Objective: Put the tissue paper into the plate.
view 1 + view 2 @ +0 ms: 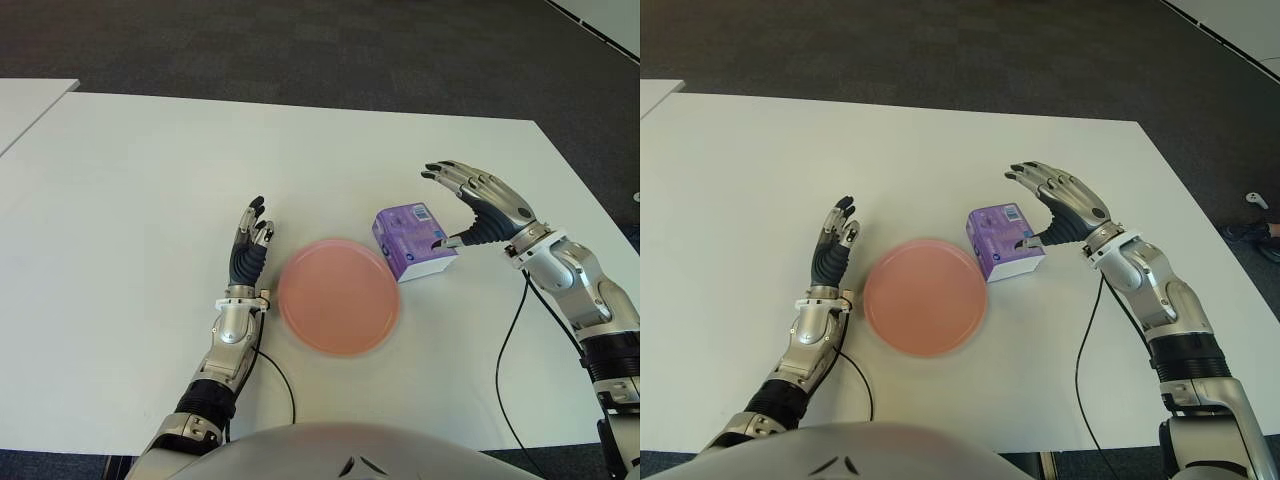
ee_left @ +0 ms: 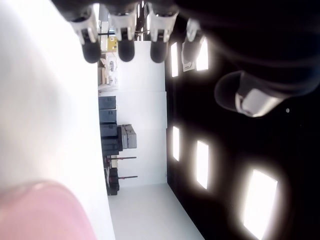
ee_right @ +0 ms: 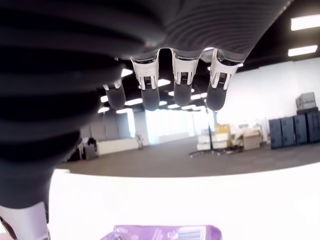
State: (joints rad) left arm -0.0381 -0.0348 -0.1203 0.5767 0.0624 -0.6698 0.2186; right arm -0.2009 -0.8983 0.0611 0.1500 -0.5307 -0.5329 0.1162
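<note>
Purple tissue pack [image 1: 414, 241] on white table [image 1: 130, 190], just right of pink plate [image 1: 338, 296], outside it.
Right hand [image 1: 478, 207] beside the pack, fingers spread and arched over it, grasping nothing. Left hand [image 1: 248, 249] left of plate, fingers extended, empty.

Left hand [image 2: 150, 30]: four dark fingertips [image 2: 92, 50] in a row, extended, with pale knuckle segments behind them; thumb [image 2: 250, 97] set apart, dark tip over a light grey joint. Fingers spread, holding nothing. Table [image 2: 45, 115]: white surface, bare along its visible stretch. Plate [image 2: 42, 212]: pink, only a blurred rim section visible, lying on the table near the wrist. Background: white room with stacked dark cases [image 2: 112, 127], bright ceiling light panels [image 2: 202, 162] on a dark ceiling.
</note>
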